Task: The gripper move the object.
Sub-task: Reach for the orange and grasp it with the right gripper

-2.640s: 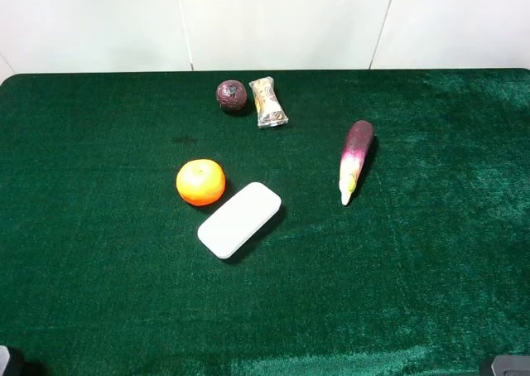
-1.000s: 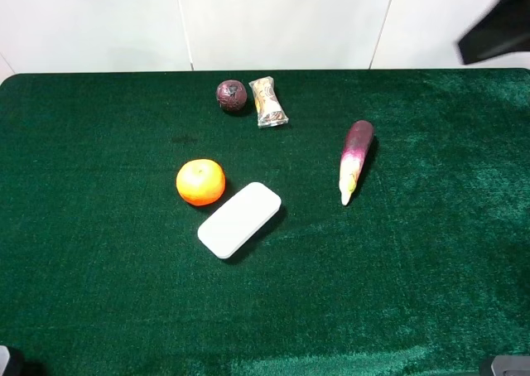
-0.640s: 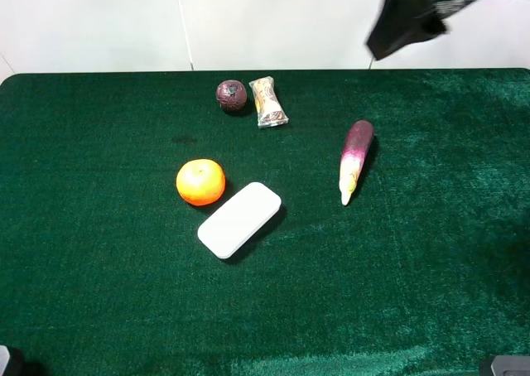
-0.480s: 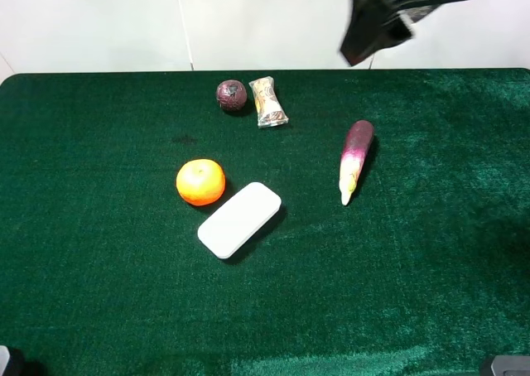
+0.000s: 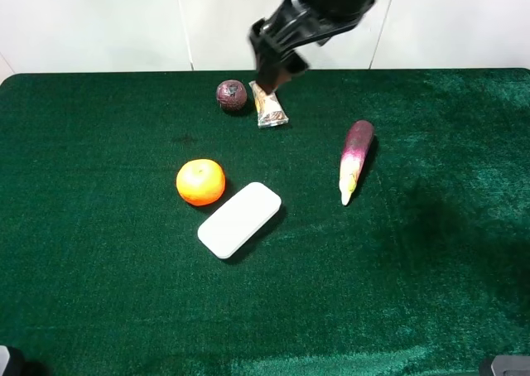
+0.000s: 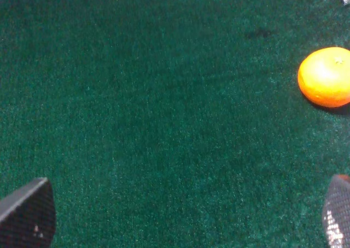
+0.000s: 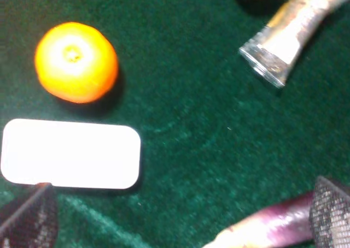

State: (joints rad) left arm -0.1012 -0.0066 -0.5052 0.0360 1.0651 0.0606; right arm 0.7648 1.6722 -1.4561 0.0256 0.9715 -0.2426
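Observation:
The orange fruit (image 5: 200, 182) lies on the green cloth left of centre, touching nothing. It also shows in the left wrist view (image 6: 326, 76) and the right wrist view (image 7: 75, 62). My right gripper (image 5: 272, 65) hangs high over the back of the table, above the snack packet (image 5: 269, 104), far from the orange. Its jaws stand wide apart and empty in the right wrist view (image 7: 180, 219). My left gripper (image 6: 180, 220) is open and empty over bare cloth, with the orange off to one side; it is out of the exterior view.
A white flat box (image 5: 239, 219) lies close beside the orange. A dark maroon ball (image 5: 232, 95) sits next to the packet at the back. A purple eggplant (image 5: 354, 161) lies right of centre. The green cloth (image 5: 99, 268) covers the table.
The right arm has swung in from the upper right and moved left, now over the packet. The orange and the other objects have not moved.

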